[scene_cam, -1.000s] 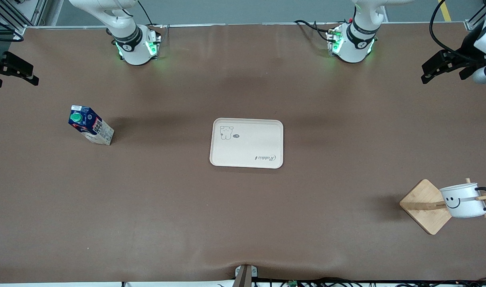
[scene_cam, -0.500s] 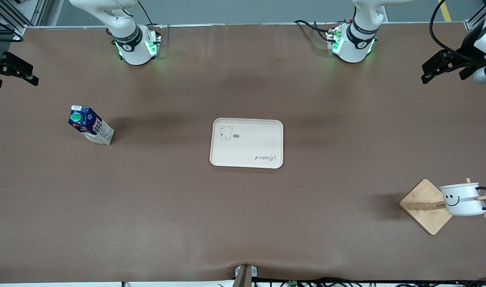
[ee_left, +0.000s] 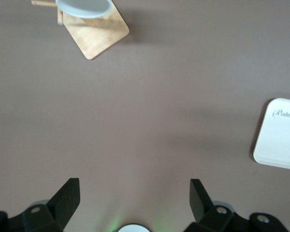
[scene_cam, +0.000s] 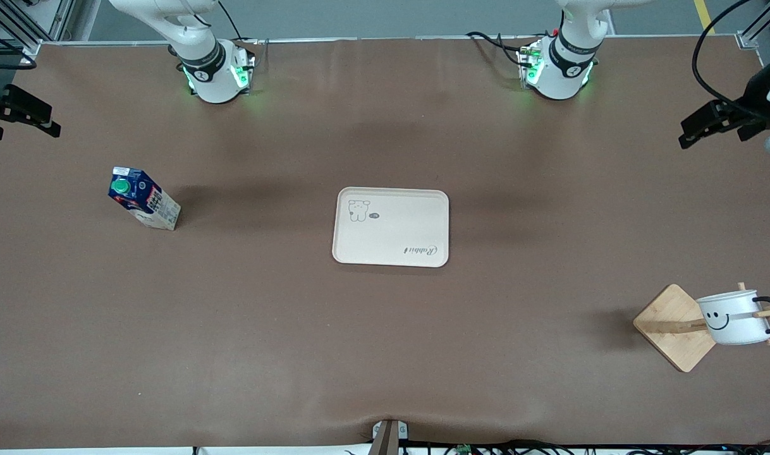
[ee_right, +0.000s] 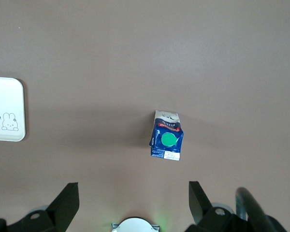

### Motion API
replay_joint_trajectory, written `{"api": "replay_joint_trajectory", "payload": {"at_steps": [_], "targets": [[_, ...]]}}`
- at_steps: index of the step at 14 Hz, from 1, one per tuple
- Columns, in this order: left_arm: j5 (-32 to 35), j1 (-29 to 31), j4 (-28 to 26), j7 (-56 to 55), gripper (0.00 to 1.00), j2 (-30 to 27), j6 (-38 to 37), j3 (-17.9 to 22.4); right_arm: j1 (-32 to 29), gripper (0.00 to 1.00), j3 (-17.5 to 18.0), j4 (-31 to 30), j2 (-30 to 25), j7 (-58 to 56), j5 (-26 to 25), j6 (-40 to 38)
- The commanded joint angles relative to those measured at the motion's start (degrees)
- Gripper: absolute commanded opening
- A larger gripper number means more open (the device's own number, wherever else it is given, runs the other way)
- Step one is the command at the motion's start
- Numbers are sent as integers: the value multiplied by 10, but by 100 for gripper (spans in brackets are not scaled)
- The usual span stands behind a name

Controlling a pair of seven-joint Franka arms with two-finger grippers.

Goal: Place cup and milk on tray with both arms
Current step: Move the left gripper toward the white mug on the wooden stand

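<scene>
The cream tray (scene_cam: 391, 226) lies flat at the table's middle, nothing on it. The blue-and-white milk (scene_cam: 143, 205) with its green cap stands toward the right arm's end. The white smiley cup (scene_cam: 733, 317) hangs tipped on a peg of a wooden stand toward the left arm's end. My left gripper (scene_cam: 691, 129) hovers open and unladen over the table's edge at its own end. Its wrist view shows the wide gripper (ee_left: 134, 193), the cup's rim (ee_left: 84, 7) and a tray corner (ee_left: 280, 137). My right gripper (scene_cam: 50, 120) hovers open and unladen over its end's edge. Its wrist view shows the spread gripper (ee_right: 134, 195) and the milk (ee_right: 167, 137).
The stand's square wooden base (scene_cam: 672, 325) sits under the cup, near the front camera's side of the table. Both green-lit arm bases (scene_cam: 217, 72) (scene_cam: 559, 66) stand along the farthest table edge. Brown tabletop surrounds the tray.
My left gripper has drifted a little outward toward its end of the table. The right gripper, milk, cup and tray stay where they were.
</scene>
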Motion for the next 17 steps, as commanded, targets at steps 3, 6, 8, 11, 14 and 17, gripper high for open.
{"api": "replay_joint_trajectory", "payload": {"at_steps": [3, 6, 8, 11, 14, 17], "targets": [[8, 30, -45, -29, 100, 9, 108, -1, -7, 100, 1, 12, 7, 1, -8, -7], [8, 49, -54, -69, 100, 33, 170, -1, -7, 100, 1, 15, 8, 1, -8, -6], [8, 56, -56, -77, 100, 46, 192, -1, -7, 100, 1, 16, 8, 1, -8, -6], [8, 56, -80, -103, 100, 53, 243, -1, -8, 100, 1, 16, 8, 1, -8, -6], [14, 57, -121, -127, 100, 49, 298, -1, -7, 100, 1, 15, 8, 1, -8, -7], [14, 61, -169, -174, 100, 39, 369, -2, -7, 100, 1, 16, 16, -1, -8, -6]]}}
